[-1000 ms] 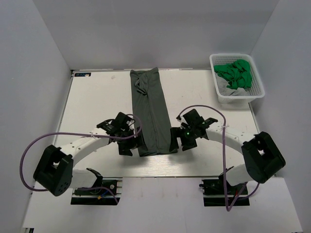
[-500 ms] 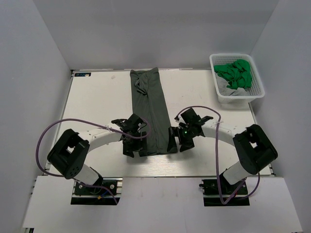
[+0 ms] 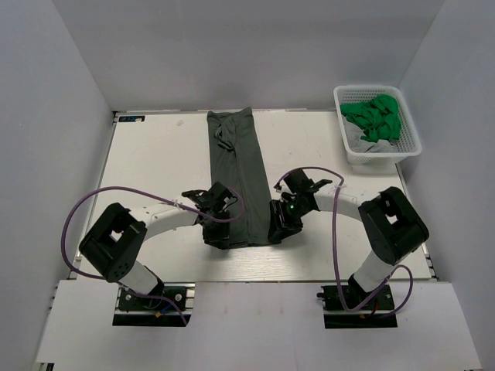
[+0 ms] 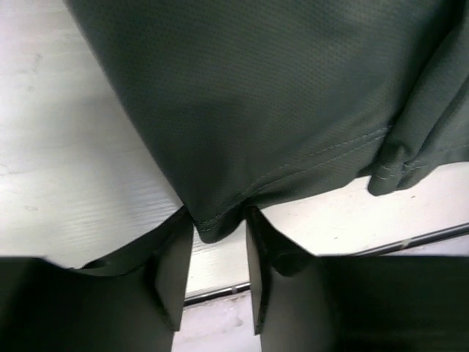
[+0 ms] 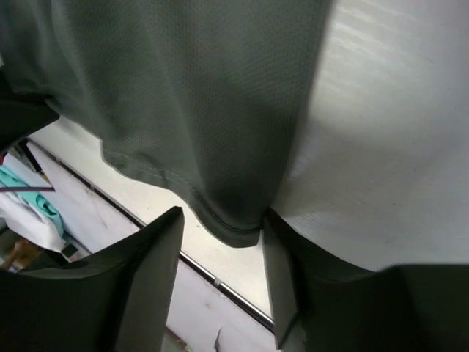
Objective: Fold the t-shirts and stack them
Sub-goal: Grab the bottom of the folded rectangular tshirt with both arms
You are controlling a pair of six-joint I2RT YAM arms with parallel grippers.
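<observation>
Charcoal t-shirt (image 3: 238, 182) lies lengthwise on the bench (image 3: 155, 154). Left tool (image 4: 218, 224) and right tool (image 5: 222, 215), both parted, straddle its 6 o'clock hem corners.

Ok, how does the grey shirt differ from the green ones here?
The grey t-shirt lies flat on the table, folded into a long strip; the green t-shirts sit crumpled in the white basket. The left gripper and right gripper straddle the grey t-shirt's near corners; nothing touches the green ones.

Soft, even light fills the sharp top view, with faint shadows on the white desk (image 3: 155, 154). In the wrist views the end effector fingers (image 4: 172, 279) are dark and soft-edged; the grey t-shirt (image 4: 278, 95) weave reads crisp in the left.
</observation>
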